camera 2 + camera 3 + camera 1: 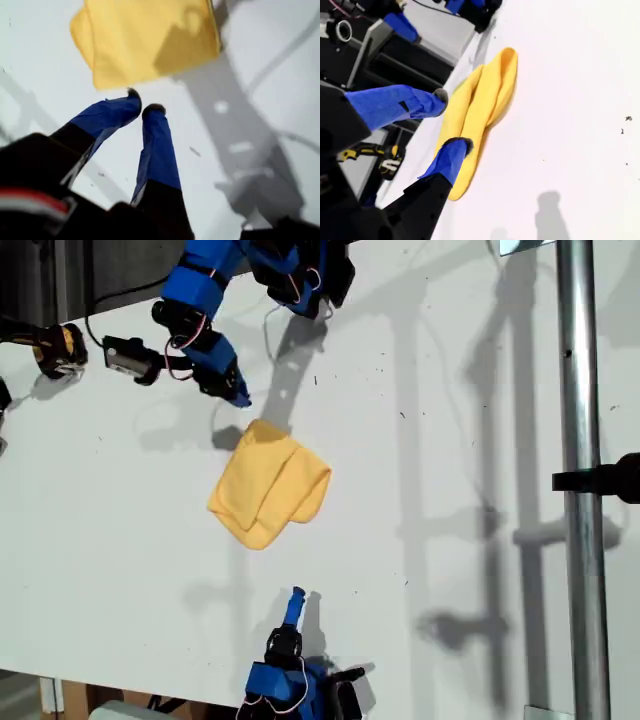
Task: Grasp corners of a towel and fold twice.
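The yellow towel (270, 485) lies folded in a small bundle on the white table (120, 560), its rounded fold edges toward the exterior view's bottom. My first gripper (240, 395) reaches in from the exterior view's top, shut and empty, its tips just short of the towel's nearest corner (262, 428). In the first wrist view the gripper (143, 102) points at the towel (145, 40) with bare table between them. My second gripper (296, 595) stands below the towel in the exterior view, apart from it. Its wrist view shows the gripper (450, 121) open, the towel (490, 95) lying beyond its fingers.
A metal pole (580, 480) with a black clamp (612, 478) runs down the exterior view's right. A yellow-black tool (55, 345) and a black part (125, 355) with cables sit at the exterior view's upper left. The table edge runs along the exterior view's bottom left.
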You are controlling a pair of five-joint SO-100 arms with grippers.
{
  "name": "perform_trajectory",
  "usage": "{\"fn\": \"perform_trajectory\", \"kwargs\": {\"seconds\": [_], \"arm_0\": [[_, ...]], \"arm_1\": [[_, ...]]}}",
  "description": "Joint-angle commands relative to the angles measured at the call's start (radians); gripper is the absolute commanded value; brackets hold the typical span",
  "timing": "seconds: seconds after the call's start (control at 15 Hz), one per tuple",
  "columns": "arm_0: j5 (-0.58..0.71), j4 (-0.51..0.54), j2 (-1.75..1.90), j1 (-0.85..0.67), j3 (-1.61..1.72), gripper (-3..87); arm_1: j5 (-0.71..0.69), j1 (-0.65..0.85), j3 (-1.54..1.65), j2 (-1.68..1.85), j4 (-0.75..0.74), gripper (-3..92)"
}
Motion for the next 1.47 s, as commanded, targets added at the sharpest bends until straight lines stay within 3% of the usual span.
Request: {"fn": "perform_trajectory", "kwargs": {"seconds": [0.0, 0.2, 0.33, 0.47, 0.53, 0.67, 0.73, 1.4], "arm_0": [[-0.028, -0.025, 0.006, -0.015, 0.021, 15.9], [-0.067, -0.029, 0.006, -0.026, 0.13, 16.7], [-0.227, 0.061, 0.005, 0.009, 0.132, 15.8], [-0.534, 0.193, 0.005, 0.0, 0.132, 15.6], [-0.41, 0.193, 0.002, -0.008, 0.132, 15.6], [0.155, 0.193, 0.002, 0.0, 0.132, 15.3], [0.233, 0.186, 0.003, 0.003, 0.132, 14.5], [0.209, 0.19, 0.003, -0.002, 0.132, 12.1]], "arm_1": [[0.132, -0.087, 0.325, 0.299, 0.055, 2.9], [0.368, -0.287, 0.805, 0.796, -0.058, 0.3], [0.474, -0.359, 0.974, 1.072, -0.049, -0.1], [0.529, -0.362, 1.043, 1.166, 0.011, 3.5], [0.494, -0.36, 1.04, 1.169, 0.017, 4.7], [0.405, -0.342, 1.037, 1.173, 0.035, 4.7], [0.402, -0.342, 1.039, 1.173, 0.035, 4.7], [0.402, -0.344, 1.039, 1.173, 0.035, 4.7]]}}
